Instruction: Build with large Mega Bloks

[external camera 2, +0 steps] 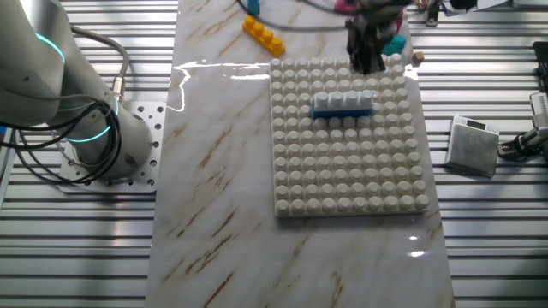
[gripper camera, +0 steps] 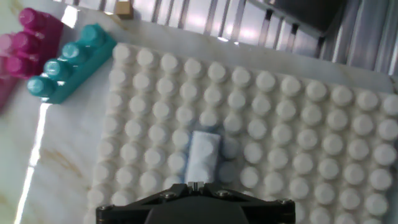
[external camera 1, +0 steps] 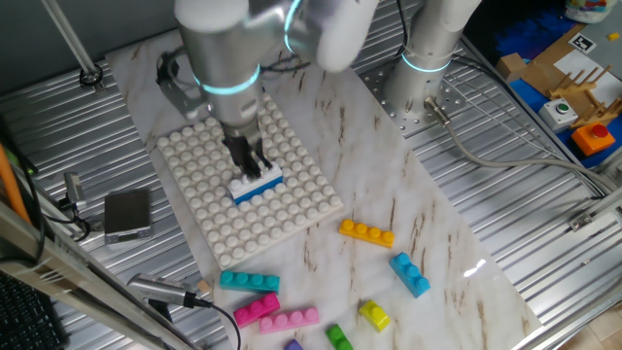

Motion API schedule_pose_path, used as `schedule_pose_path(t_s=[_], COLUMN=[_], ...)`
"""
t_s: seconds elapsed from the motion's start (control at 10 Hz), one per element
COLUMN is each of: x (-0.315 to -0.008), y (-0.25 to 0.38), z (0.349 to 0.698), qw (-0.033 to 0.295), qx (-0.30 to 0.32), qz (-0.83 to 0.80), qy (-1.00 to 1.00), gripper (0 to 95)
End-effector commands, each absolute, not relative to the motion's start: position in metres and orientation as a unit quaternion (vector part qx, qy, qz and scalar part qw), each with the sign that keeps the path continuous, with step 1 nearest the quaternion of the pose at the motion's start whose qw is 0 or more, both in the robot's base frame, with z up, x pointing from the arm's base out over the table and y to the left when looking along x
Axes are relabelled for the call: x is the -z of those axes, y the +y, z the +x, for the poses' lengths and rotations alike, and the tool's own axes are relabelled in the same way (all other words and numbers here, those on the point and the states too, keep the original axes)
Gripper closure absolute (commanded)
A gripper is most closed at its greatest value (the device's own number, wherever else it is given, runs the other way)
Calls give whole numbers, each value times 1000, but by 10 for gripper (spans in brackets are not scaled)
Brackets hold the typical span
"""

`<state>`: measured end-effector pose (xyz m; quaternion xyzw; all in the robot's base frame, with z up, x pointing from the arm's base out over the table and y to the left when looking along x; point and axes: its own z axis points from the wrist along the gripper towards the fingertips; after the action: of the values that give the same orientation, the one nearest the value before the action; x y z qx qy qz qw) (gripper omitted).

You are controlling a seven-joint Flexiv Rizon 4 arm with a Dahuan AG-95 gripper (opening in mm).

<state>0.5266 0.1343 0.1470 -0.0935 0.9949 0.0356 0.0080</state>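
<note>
your hand (external camera 1: 255, 165) sits right over the white brick (external camera 1: 256, 179) that is stacked on the blue brick (external camera 1: 259, 191), both seated on the baseplate (external camera 1: 204, 146). the dark fingers (external camera 1: 245, 153) are well above the white brick's top, not touching it; in the hand view the brick (gripper camera: 203, 157) is blurred just ahead of the hand body. from the other fixed view the pair (external camera 2: 342, 104) looks square to the stud rows and level.

if you go down to press, push straight down along the studs, with no sideways load, so the baseplate does not skid on the marble tabletop (external camera 1: 428, 224). if you grip the stack, spread the fingers fully before lifting, then rise vertically so the stack is not tugged off.

the remaining bricks lie well apart toward the tabletop's near end: orange brick (external camera 1: 365, 232), light blue brick (external camera 1: 409, 273), teal brick (external camera 1: 249, 282), magenta brick (external camera 1: 256, 309), pink brick (external camera 1: 290, 319), yellow brick (external camera 1: 374, 314), green brick (external camera 1: 337, 336). the orange one lies near the baseplate and unobstructed, probably the easiest next pick.
</note>
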Motion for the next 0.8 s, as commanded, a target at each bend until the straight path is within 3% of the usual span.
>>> schedule_pose_path(t_s=[0.1,0.8], x=[-146,-142], y=[192,212], z=[525,517], qw=[9,12], qx=[-24,-32], qz=[-45,-62], qy=[999,997], gripper=[950,950])
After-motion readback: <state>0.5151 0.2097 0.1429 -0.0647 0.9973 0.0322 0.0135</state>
